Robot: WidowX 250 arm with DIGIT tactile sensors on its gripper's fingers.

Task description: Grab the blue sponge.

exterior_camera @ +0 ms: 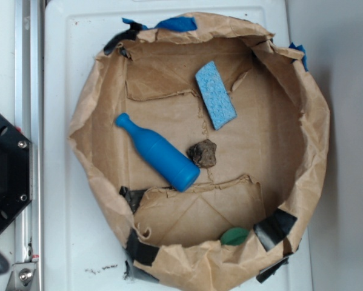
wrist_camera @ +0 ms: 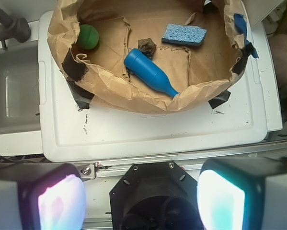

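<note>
Approach not yet begun — hand [wrist_camera: 141, 201] wide open, empty, well back from paper basin [exterior_camera: 317, 151] on counter [exterior_camera: 66, 91]. Blue sponge [exterior_camera: 215, 94] lies flat at basin's far side, apart from blue bottle [exterior_camera: 158, 153] and brown lump [exterior_camera: 203, 153]. Next: reach over rim, descend onto sponge.

— Where's my sponge [exterior_camera: 215, 94]?
— Flat on the brown paper, far side, by the crumpled wall.
— Its look?
— Light blue, rectangular, speckled with pores, lying at a slant in the exterior view, touching nothing else I can see
</note>
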